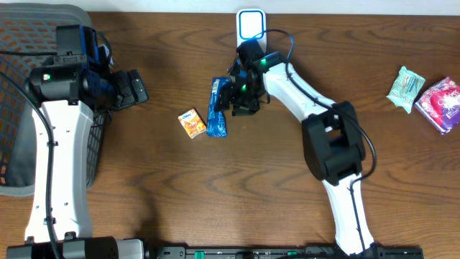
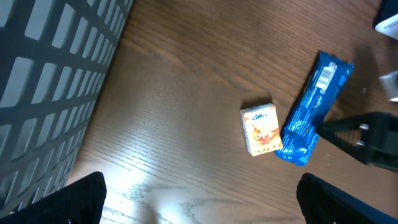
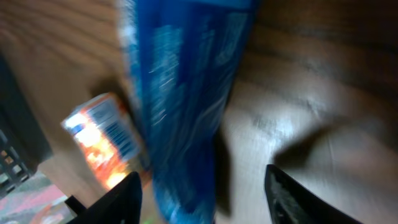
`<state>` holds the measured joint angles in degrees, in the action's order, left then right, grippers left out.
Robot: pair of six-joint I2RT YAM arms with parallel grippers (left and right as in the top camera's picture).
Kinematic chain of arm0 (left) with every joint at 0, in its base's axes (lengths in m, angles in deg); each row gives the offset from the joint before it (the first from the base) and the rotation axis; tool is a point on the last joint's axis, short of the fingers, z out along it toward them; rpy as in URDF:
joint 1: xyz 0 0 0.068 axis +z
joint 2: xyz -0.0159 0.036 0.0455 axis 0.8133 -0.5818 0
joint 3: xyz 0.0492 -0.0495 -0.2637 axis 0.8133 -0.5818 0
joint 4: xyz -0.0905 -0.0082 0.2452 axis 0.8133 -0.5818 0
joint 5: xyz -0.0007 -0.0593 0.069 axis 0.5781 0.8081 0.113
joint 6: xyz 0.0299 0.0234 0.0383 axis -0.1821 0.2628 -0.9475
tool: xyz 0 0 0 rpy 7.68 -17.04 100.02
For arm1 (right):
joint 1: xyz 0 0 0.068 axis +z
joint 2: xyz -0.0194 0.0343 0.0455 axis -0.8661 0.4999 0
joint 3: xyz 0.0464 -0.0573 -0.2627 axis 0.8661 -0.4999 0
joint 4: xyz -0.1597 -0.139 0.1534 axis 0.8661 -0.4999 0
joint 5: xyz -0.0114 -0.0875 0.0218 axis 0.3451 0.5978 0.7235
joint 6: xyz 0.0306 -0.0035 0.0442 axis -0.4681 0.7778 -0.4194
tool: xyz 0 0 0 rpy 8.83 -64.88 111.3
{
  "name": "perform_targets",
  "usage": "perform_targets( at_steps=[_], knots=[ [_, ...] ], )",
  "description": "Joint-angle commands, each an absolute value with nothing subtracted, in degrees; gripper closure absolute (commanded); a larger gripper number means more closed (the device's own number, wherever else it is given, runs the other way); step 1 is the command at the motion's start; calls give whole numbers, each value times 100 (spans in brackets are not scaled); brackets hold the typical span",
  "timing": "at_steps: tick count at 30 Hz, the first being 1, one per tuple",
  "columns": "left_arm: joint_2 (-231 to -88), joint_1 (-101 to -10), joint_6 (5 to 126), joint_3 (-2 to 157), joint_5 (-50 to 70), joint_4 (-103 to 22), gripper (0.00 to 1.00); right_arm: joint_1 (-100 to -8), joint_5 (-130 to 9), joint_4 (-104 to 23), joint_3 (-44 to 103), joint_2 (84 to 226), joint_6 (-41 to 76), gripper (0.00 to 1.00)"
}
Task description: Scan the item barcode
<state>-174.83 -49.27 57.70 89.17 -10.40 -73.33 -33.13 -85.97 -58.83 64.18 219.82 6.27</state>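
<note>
A long blue snack packet (image 1: pixel 216 108) lies on the wooden table with a white label panel near its far end (image 2: pixel 318 81). My right gripper (image 1: pixel 234 97) hangs over its upper end. In the right wrist view the blurred packet (image 3: pixel 186 93) runs down between the two black fingers, close to the left one, and bare table shows before the right finger (image 3: pixel 283 190). The right gripper (image 3: pixel 202 190) is open around it and not clamped. My left gripper (image 1: pixel 138 88) is wide open over bare wood (image 2: pixel 202 208), well left of the packet. The white scanner (image 1: pixel 250 25) stands at the table's back edge.
A small orange box (image 1: pixel 192 123) touches the packet's lower left side (image 2: pixel 261 127). A grey mesh basket (image 1: pixel 21 108) fills the left edge (image 2: pixel 50 74). A teal packet (image 1: pixel 406 88) and a pink packet (image 1: pixel 440 104) lie at the far right.
</note>
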Motion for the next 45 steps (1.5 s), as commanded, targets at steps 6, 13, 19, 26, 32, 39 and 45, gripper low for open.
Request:
perform_targets(
  at_steps=[6,13,19,26,32,39,45],
  knots=[
    [-17480,-4912,5739,8928,-1093,-7348,2,-3119,-9054,-5475,6405,22667,564,75],
    [-17480,-4912,5739,8925,-1093,-7348,2,-3309,-8350,-5590,6455,22398,594,99],
    [-17480,-4912,5739,8928,-1093,-7348,2,-3348,-5998,-6395,6661,21333,931,99],
    [-17480,-4912,5739,8928,-1093,-7348,2,-2846,-2068,-7610,6661,20452,948,99],
    [-17480,-4912,5739,8925,-1093,-7348,2,-2730,-813,-8215,6508,20686,496,99],
    [-17480,-4912,5739,8925,-1093,-7348,2,-2675,-881,-8145,6427,21421,177,99],
    [-17480,-4912,5739,8925,-1093,-7348,2,-2358,-1117,-8110,6427,22057,179,96]
  ],
)
